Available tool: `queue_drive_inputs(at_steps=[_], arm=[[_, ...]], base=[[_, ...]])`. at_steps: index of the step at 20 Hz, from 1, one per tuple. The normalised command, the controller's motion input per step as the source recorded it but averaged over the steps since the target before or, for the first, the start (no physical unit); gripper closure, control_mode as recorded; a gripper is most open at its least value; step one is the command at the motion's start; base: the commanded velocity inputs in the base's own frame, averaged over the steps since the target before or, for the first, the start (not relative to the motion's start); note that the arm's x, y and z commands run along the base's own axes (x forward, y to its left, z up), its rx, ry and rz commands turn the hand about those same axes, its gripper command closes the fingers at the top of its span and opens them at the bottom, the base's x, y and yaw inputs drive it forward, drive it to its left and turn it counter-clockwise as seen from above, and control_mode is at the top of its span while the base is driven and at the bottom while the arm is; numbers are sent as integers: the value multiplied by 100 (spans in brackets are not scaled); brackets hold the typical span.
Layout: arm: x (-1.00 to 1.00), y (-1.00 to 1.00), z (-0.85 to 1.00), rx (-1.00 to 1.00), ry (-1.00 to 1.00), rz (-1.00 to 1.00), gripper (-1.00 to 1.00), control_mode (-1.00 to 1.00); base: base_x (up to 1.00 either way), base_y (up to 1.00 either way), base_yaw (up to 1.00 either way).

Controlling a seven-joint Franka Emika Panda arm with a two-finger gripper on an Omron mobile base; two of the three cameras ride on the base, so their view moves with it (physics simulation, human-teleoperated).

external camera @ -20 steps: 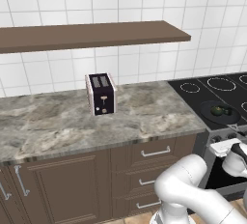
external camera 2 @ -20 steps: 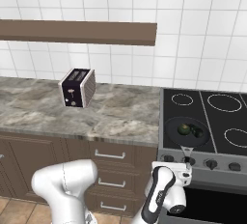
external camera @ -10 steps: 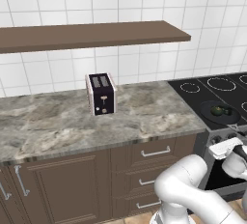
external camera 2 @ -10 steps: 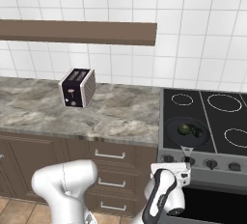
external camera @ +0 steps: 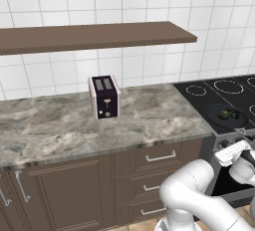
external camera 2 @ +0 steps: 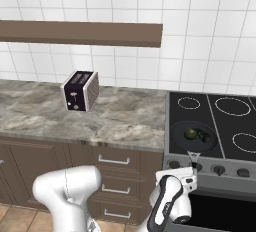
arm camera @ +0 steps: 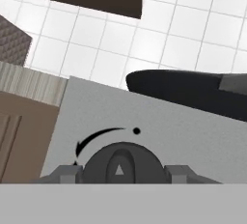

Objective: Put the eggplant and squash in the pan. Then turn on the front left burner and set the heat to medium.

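The dark round pan (external camera 2: 180,135) sits on the stove's front left, over the front left burner, whose ring it hides. Inside it lie the round green squash (external camera 2: 190,134) and, to its right, the darker eggplant (external camera 2: 204,137). From the left base view the pan (external camera: 238,121) holds the same two vegetables. My gripper (external camera 2: 194,167) is low at the stove's front panel, just below the pan handle. In the hand view my gripper (arm camera: 123,174) is shut on a dark round knob (arm camera: 119,158), one fingertip (arm camera: 65,172) on each side. The knob's white pointer faces up.
A toaster (external camera 2: 80,91) stands on the marble counter (external camera 2: 125,118) left of the stove. More knobs (external camera 2: 218,169) line the grey front panel (arm camera: 193,141). Other burner rings (external camera 2: 232,106) lie behind and to the right. Drawers (external camera: 159,158) sit under the counter.
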Motion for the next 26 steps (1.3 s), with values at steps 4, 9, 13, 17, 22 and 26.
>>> queue_drive_inputs(at_steps=[4,9,13,17,22,26], arm=[[0,0,0,-18,-9,0,100,-100],[0,0,0,-20,-19,0,100,-100],[0,0,0,-21,-19,0,100,-100],[0,0,0,-24,-13,0,100,-100],[0,0,0,-24,-8,0,100,-100],[0,-1,0,-27,-4,0,100,-100]], base=[[0,0,0],[0,0,0],[0,0,0],[0,0,0],[0,0,0],[0,0,0]])
